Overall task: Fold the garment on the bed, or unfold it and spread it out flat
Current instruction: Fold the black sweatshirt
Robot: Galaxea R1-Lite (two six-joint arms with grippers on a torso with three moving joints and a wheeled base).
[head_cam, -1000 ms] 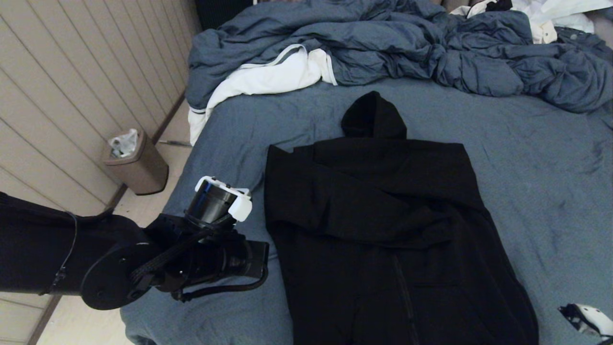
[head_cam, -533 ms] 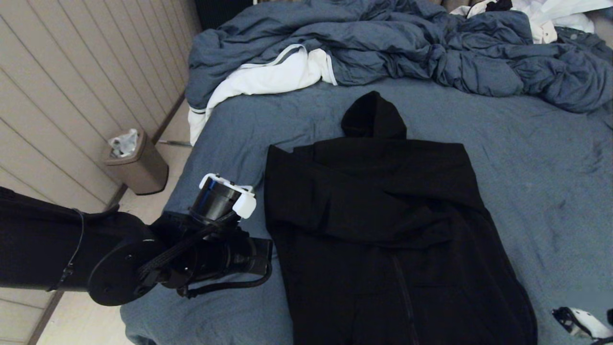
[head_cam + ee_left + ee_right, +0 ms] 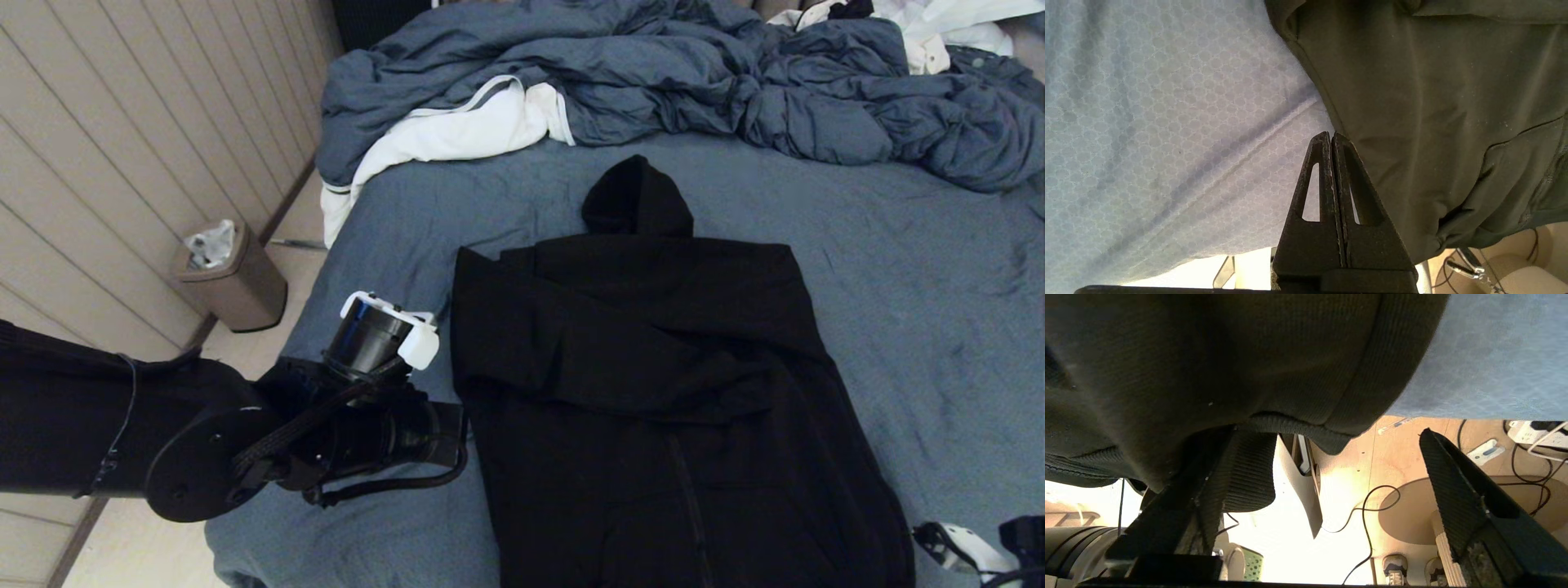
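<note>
The garment point(image 3: 653, 384), a black hoodie, lies front up on the bed point(image 3: 922, 286) with its hood pointing away and a sleeve folded across the chest. My left gripper point(image 3: 1331, 136) is shut with nothing between its fingers, its tips at the hoodie's left side edge point(image 3: 1327, 106); the left arm point(image 3: 359, 433) hangs over the bed's left border. My right gripper point(image 3: 984, 547) is at the hoodie's near right corner. Its jaws stand wide open in the right wrist view, the ribbed hem point(image 3: 1298, 428) draped over one finger and the other finger point(image 3: 1453, 490) standing free.
A rumpled blue-grey duvet point(image 3: 653, 73) fills the back of the bed, with a white cloth with grey trim point(image 3: 457, 131) at its left end. A brown bin point(image 3: 233, 278) stands on the floor by the panelled wall. Bare sheet point(image 3: 963, 343) lies right of the hoodie.
The right gripper has opened wide and come further into the head view, leftward toward the hoodie's corner. The left arm has shifted slightly toward the hoodie, still shut.
</note>
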